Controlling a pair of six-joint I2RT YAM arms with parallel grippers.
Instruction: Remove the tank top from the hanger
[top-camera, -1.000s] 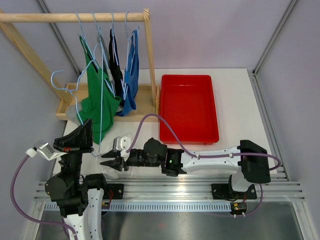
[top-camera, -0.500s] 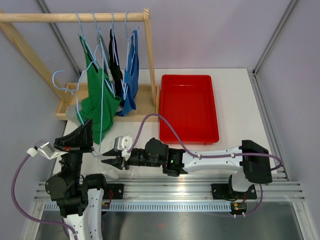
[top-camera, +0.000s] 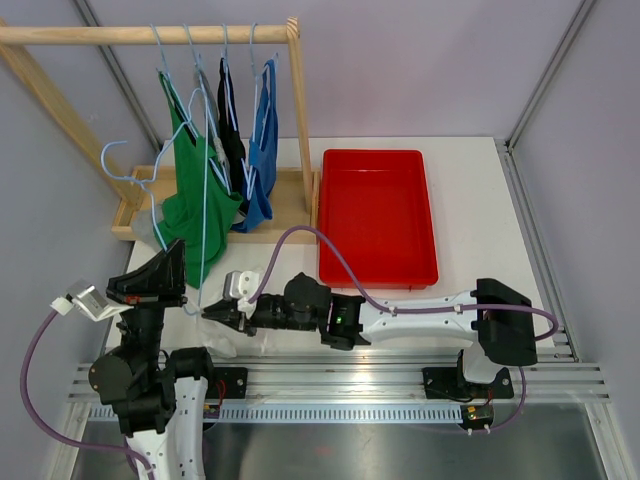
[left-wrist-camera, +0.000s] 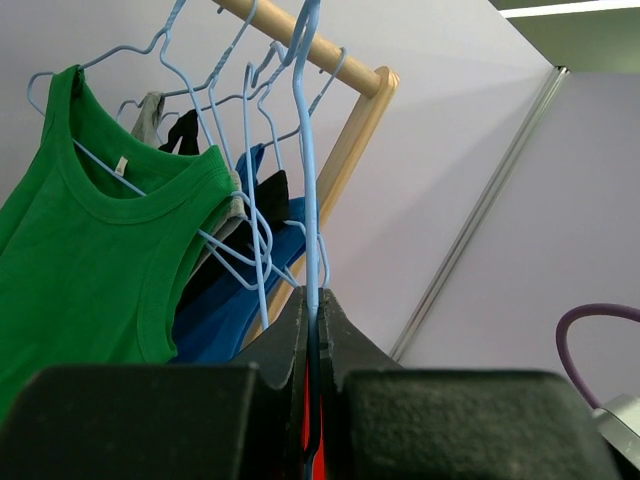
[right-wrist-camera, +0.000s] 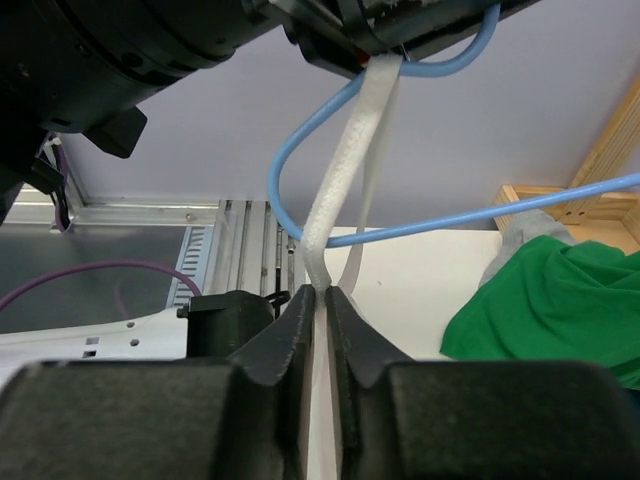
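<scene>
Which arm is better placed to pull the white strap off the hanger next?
Right, likely. The right gripper pinches the white fabric strap hanging from the light blue wire hanger, while the left gripper is shut on that hanger.

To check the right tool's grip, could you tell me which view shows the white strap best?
The right wrist view: the white strap runs down past the blue hanger into the right tool, shut on it. In the top view it is too small to make out; the left wrist view does not show it.
</scene>
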